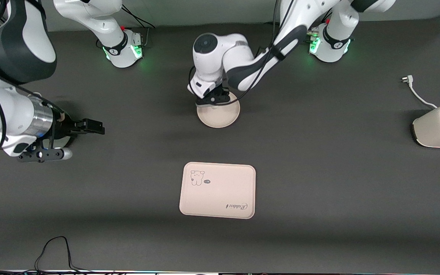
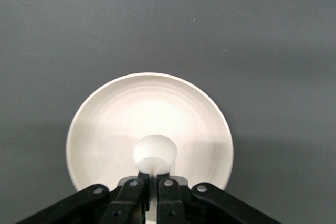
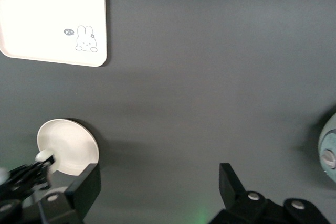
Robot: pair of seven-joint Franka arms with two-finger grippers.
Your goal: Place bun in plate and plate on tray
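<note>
Over the round cream plate (image 2: 149, 124), near the middle of the dark table (image 1: 319, 172), the small white bun (image 2: 155, 154) sits pinched between the closed fingers of the left gripper (image 1: 213, 100), which reaches down from the left arm (image 1: 266, 57) whose base stands at the table's edge farthest from the front camera. The left wrist view shows the bun just above the plate's ringed inner surface, toward the rim closest to the gripper, though whether it touches the dish cannot be told. The plate lies flat on the table, farther from the front camera than the tray (image 1: 217, 190), and well apart from it. That tray, a cream-pink rectangle with rounded corners, carries a small animal drawing and the word "Rabbit" in script, with nothing lying on it. At the right arm's end of the table, the right gripper (image 1: 86, 127) hangs with its fingers spread wide and nothing between them, the right arm (image 1: 10, 114) waiting there away from plate and tray alike. At the left arm's end stands a white toaster (image 1: 439, 126), its slots facing up, with its white cord and plug (image 1: 409, 80) trailing loose on the table. A black cable (image 1: 57, 248) loops along the edge nearest the front camera.
</note>
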